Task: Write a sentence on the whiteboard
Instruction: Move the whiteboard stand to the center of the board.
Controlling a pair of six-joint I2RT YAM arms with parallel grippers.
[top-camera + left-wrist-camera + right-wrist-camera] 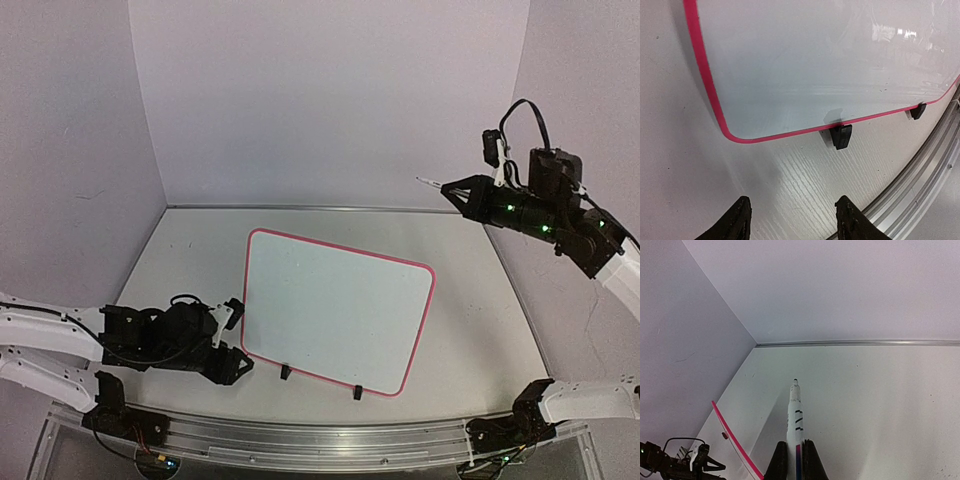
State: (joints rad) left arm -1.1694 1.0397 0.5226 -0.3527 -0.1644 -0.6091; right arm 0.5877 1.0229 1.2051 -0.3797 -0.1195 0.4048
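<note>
The whiteboard (335, 310) stands propped up in the middle of the table, white with a pink-red border and two black clips (285, 372) on its near edge. Its surface is blank; no sentence shows on it. It also shows in the left wrist view (815, 65). My left gripper (235, 340) rests low at the board's near left corner, open and empty, fingertips (742, 212) apart over bare table. My right gripper (465, 192) is raised at the far right, shut on a white marker (796, 415) whose uncapped tip (425, 181) points left, well above the table.
White walls close in the back and both sides. A metal rail (330, 435) runs along the near edge, also seen in the left wrist view (920, 175). The board's far edge (732, 440) shows in the right wrist view.
</note>
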